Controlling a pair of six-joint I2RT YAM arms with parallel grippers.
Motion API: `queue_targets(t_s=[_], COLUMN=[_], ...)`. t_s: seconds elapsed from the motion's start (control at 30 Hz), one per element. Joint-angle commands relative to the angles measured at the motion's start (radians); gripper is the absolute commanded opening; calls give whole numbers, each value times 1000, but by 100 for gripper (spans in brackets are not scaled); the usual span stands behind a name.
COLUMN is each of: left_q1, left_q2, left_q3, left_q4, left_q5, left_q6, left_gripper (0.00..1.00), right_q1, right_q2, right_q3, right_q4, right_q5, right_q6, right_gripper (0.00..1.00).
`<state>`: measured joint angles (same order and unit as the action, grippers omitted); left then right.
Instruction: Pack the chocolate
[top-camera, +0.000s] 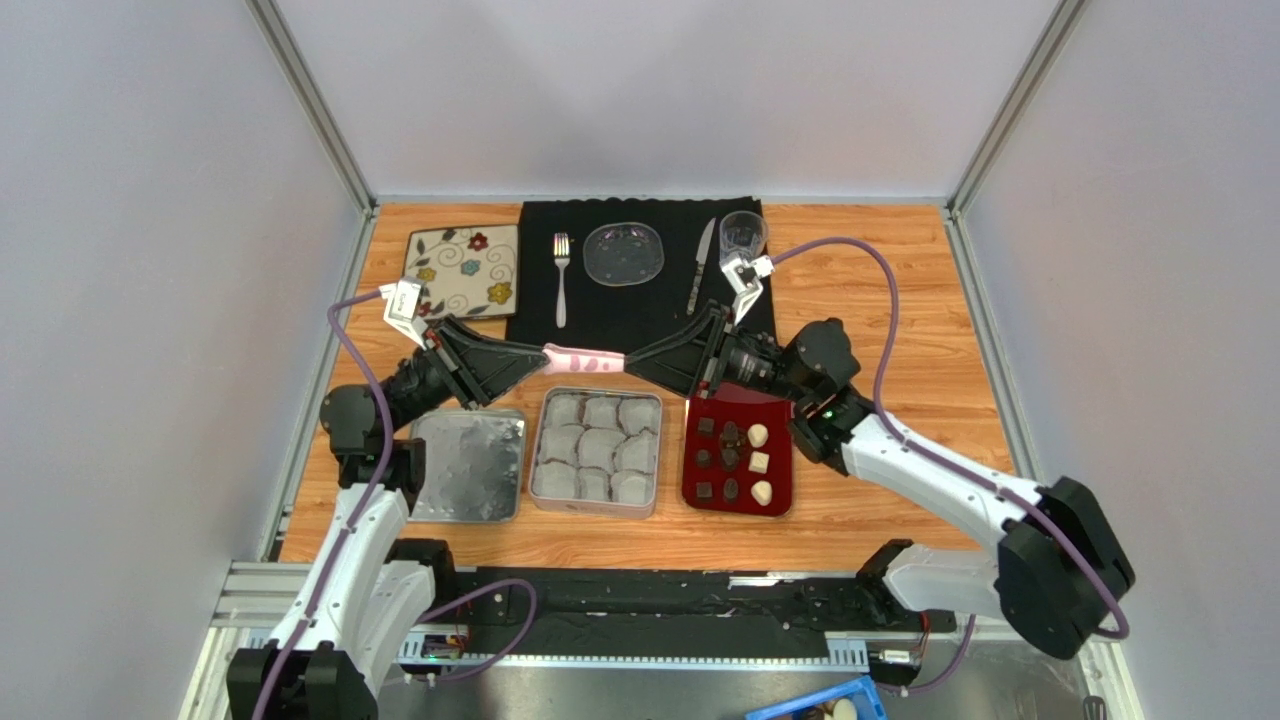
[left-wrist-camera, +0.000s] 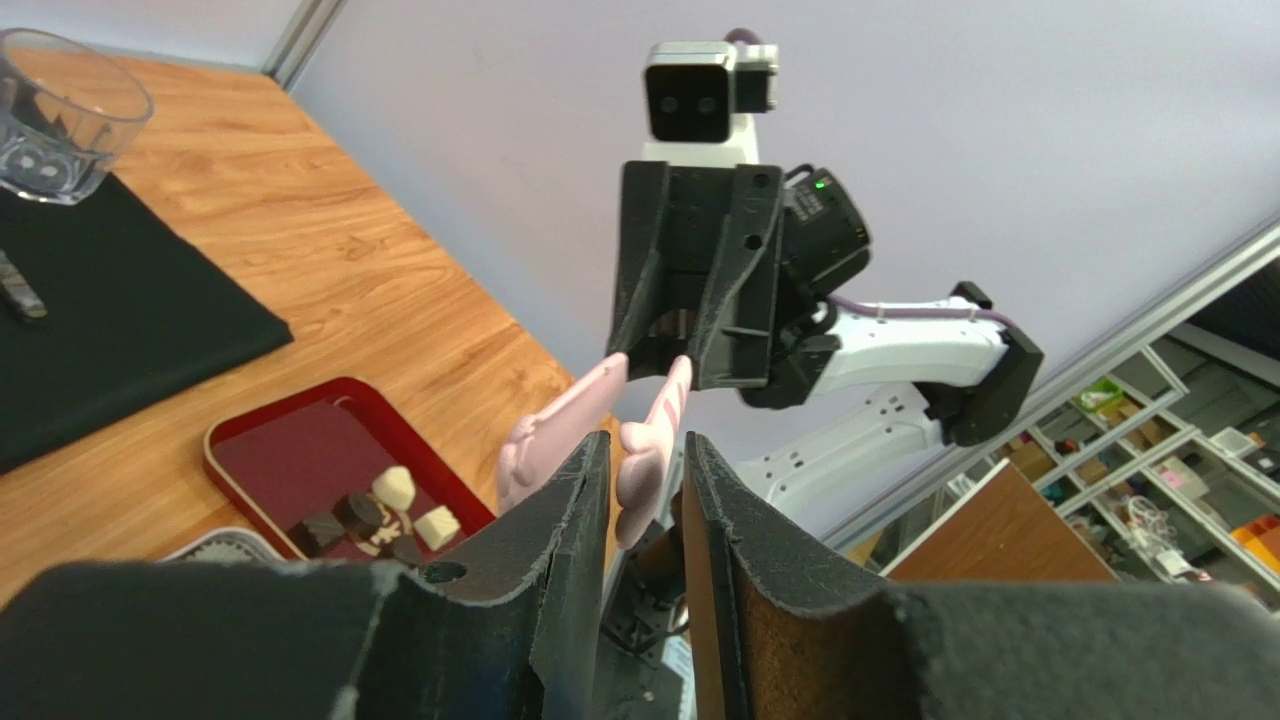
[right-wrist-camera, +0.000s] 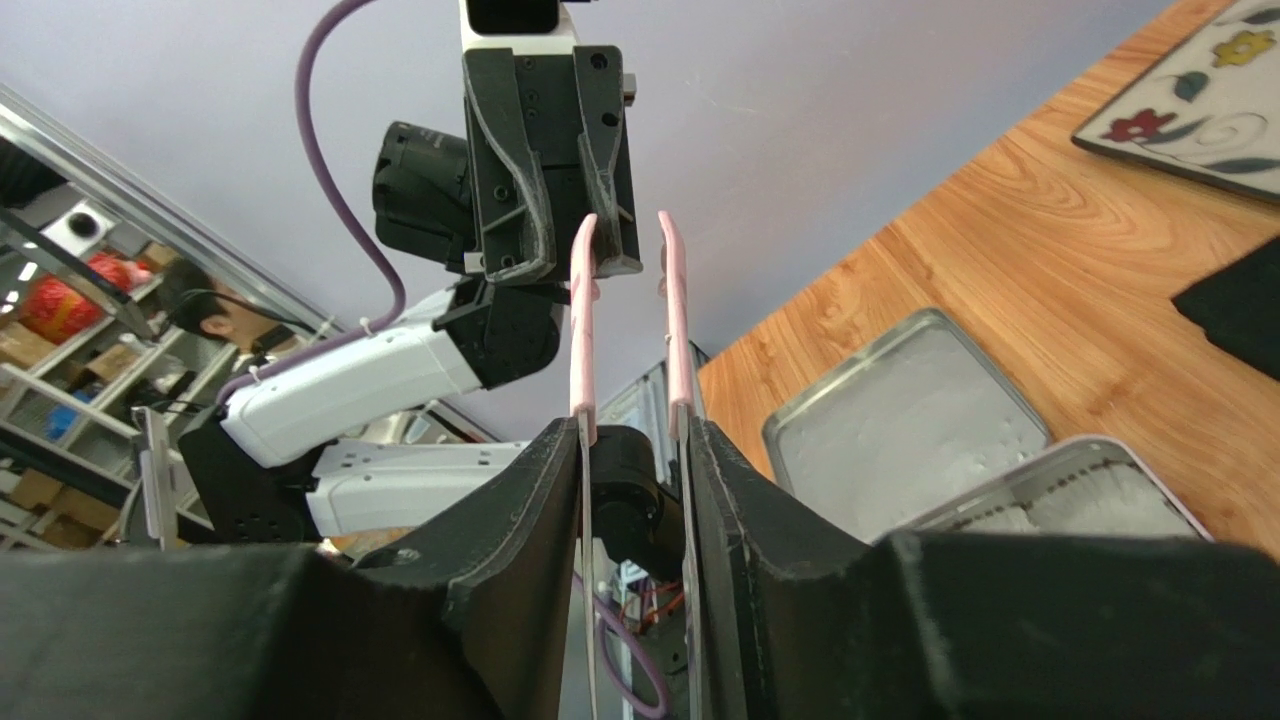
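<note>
Your two arms reach inward from either side and meet tip to tip in mid-air, forearms nearly level, wrists turned so the fingers point at each other. The left hand (top-camera: 534, 360) and right hand (top-camera: 634, 365) both have pink tongs (top-camera: 582, 360) between their fingers, bridging the gap.

The right hand is closed on the tongs, with both pink arms lying against its inner finger faces. The left hand's fingers stand partly apart around the other end, and you cannot tell whether it grips.

The chocolate (top-camera: 732, 438), dark and cream pieces in rows, lies on a red tray (top-camera: 693, 477) just below the right hand, towards its arm's base. A tin (top-camera: 534, 480) of paper cups (top-camera: 601, 447) sits on the bench directly under the tongs, between the two hands.
</note>
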<state>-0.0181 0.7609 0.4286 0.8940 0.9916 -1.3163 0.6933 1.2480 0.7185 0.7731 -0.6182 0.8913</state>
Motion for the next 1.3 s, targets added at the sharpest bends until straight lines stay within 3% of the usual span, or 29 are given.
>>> queue_targets(t_s=[0.0, 0.1, 0.2, 0.3, 0.33, 0.4, 0.43, 0.5, 0.53, 0.73, 1.03, 1.27], left_q1=[0, 0, 1, 6, 6, 6, 6, 6, 6, 6, 6, 6], left_q2=[-3, -3, -2, 6, 8, 23, 32, 63, 75, 173, 215, 221], left_q3=[10, 10, 33, 90, 107, 183, 212, 281, 301, 361, 289, 283], left_q4=[-46, -49, -82, -219, -342, -536, -748, -907, -1064, -1421, -1534, -1569], left_q5=[19, 19, 30, 47, 45, 18, -4, -66, -97, -241, -327, -355], left_q6=[78, 91, 124, 218, 306, 443, 610, 766, 904, 1236, 1433, 1468], left_gripper=[33, 36, 47, 54, 61, 61, 60, 58, 57, 51, 46, 46], right_q1=[5, 5, 6, 3, 6, 5, 5, 5, 3, 3, 5, 6], right_q2=[-132, -174, -219, -257, -271, -280, -288, -320, -334, -400, -369, -289], right_q3=[44, 45, 64, 114, 134, 192, 206, 219, 219, 242, 210, 214], right_q4=[-265, -366, -481, -668, -798, -930, -1033, -1104, -1159, -1386, -1476, -1437], right_q5=[61, 77, 98, 191, 218, 306, 331, 401, 425, 615, 755, 758], right_q6=[-129, -161, -189, -258, -300, -330, -351, -383, -391, -430, -460, -511], right_gripper=[32, 29, 27, 27, 27, 27, 25, 22, 20, 13, 10, 21])
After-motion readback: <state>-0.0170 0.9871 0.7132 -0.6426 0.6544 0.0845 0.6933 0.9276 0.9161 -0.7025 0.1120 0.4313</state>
